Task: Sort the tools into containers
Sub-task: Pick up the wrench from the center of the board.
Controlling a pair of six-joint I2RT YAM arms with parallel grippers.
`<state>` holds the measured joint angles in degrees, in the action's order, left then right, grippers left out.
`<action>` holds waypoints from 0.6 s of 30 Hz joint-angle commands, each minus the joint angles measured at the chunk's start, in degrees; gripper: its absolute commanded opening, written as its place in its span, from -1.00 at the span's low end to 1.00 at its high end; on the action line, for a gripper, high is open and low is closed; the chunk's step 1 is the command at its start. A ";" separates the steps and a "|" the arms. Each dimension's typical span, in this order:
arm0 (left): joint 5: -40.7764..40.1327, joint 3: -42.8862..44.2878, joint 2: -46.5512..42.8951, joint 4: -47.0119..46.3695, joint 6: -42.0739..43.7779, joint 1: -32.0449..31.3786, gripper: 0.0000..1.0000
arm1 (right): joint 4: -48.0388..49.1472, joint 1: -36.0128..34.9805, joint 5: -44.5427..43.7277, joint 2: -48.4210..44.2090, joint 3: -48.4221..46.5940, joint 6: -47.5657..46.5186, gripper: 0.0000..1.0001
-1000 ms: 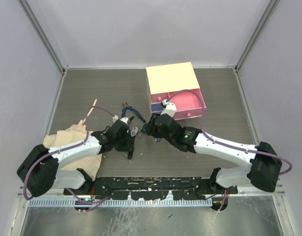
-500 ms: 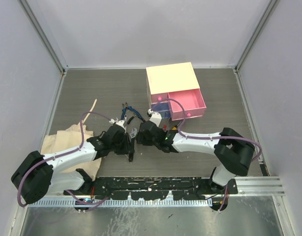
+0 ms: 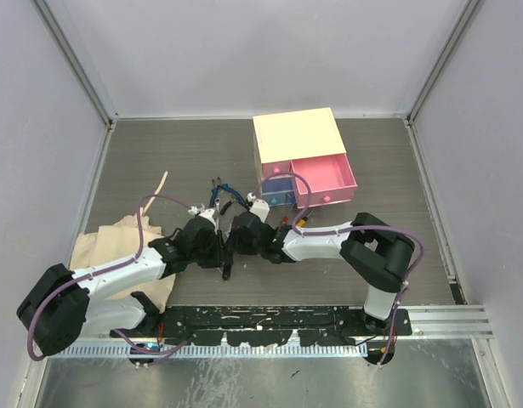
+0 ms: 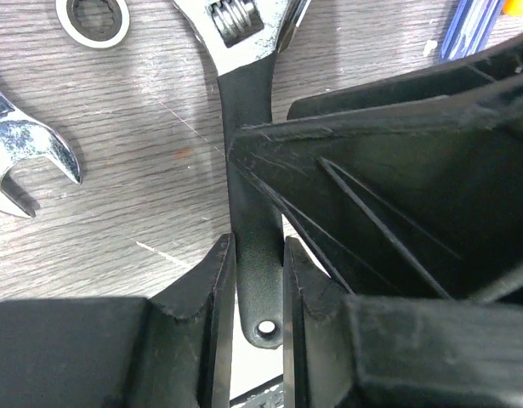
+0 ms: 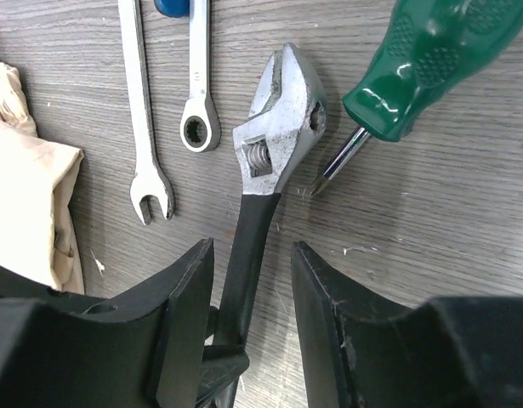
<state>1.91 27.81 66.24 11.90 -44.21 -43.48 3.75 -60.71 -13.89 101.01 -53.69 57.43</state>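
An adjustable wrench (image 5: 278, 127) with a silver head and black handle (image 4: 248, 110) lies on the table. My left gripper (image 4: 257, 251) is shut on the handle's end, near its hanging hole. My right gripper (image 5: 251, 255) is open and straddles the same handle higher up, with gaps on both sides. Both grippers meet at mid-table (image 3: 230, 248). Two silver wrenches (image 5: 142, 110) (image 5: 199, 85) lie left of the head, and a green-handled screwdriver (image 5: 440, 59) lies to its right. The blue-handled pliers (image 3: 223, 191) are just beyond. The cream chest (image 3: 297, 140) has its pink drawer (image 3: 323, 178) pulled out.
A beige cloth (image 3: 116, 246) lies bunched at the left beside my left arm. A thin wooden stick (image 3: 155, 194) lies above it. Red and orange tool handles (image 3: 293, 221) show by my right arm, in front of the chest. Grey walls close in the table.
My right arm has swung left from in front of the chest, and its open gripper now sits over the wrench handle. My left gripper kept its grip and barely moved.
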 commanded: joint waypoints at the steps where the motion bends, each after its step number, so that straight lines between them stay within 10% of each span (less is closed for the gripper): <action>1: 1.26 -0.70 -3.10 -3.71 -0.14 -0.15 -0.77 | 4.14 -0.52 0.84 1.30 -2.34 1.96 -0.07; 18: 1.90 -3.72 -9.03 -4.30 1.29 -0.19 -0.69 | 10.93 -0.24 7.63 3.76 -0.95 2.05 -0.76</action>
<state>3.14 23.27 59.31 11.27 -44.03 -43.48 10.48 -60.66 -7.09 105.89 -53.98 60.42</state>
